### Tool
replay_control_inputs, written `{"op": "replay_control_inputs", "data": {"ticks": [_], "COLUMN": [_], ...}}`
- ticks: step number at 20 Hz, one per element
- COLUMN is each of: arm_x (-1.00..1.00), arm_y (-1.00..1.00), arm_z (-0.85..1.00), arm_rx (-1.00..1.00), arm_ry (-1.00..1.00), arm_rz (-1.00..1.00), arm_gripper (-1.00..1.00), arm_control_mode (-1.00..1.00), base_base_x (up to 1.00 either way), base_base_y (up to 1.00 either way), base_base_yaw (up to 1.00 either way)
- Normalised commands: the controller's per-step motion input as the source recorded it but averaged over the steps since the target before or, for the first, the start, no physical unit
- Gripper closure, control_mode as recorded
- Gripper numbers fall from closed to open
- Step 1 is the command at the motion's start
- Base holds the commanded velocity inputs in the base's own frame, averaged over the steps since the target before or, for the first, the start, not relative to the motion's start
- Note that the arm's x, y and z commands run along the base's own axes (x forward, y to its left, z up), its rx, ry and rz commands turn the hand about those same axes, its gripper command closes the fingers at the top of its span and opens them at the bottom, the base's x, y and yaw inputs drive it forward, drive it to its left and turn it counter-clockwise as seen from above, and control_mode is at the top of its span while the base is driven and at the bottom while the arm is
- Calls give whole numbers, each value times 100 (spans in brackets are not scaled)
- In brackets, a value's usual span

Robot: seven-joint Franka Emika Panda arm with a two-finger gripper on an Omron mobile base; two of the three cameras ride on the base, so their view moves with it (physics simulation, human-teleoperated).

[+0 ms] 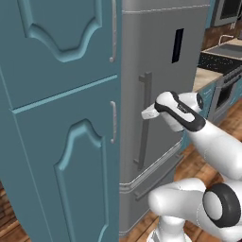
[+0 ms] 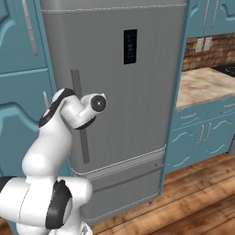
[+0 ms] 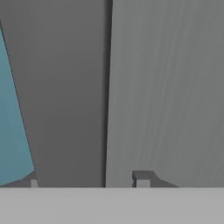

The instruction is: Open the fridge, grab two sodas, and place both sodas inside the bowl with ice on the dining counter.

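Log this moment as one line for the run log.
stage: opening fridge | door: shut | claw: straddling the handle | sodas: not yet fetched

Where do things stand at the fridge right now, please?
End effector at the fridge handle, fingers either side, grip not confirmed. Fridge door shut. Nothing blocking the door.

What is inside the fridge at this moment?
Nothing inside can be seen: the fridge door is shut, so any shelves and contents are covered. Only its grey front, black display panel, vertical handle and bottom drawer show.
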Motion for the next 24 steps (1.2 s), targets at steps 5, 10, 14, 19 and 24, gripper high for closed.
{"op": "replay_control_inputs", "data": {"ticks": [5, 10, 14, 19, 24], "arm_x": [-38, -68, -60, -44, -38], "arm_y": [-18, -45, -58, -67, -68], "arm_z": [16, 30, 33, 52, 56], "arm_rx": [1, 8, 11, 11, 9], "arm_ry": [1, 0, 0, 0, 0], "arm_rz": [0, 0, 0, 0, 0], "arm_gripper": [100, 100, 100, 100, 100], "arm_control_mode": [-100, -100, -100, -100, -100], "base_base_x": [0, 0, 0, 0, 0], "base_base_y": [0, 0, 0, 0, 0], "base_base_yaw": [0, 0, 0, 0, 0]}}
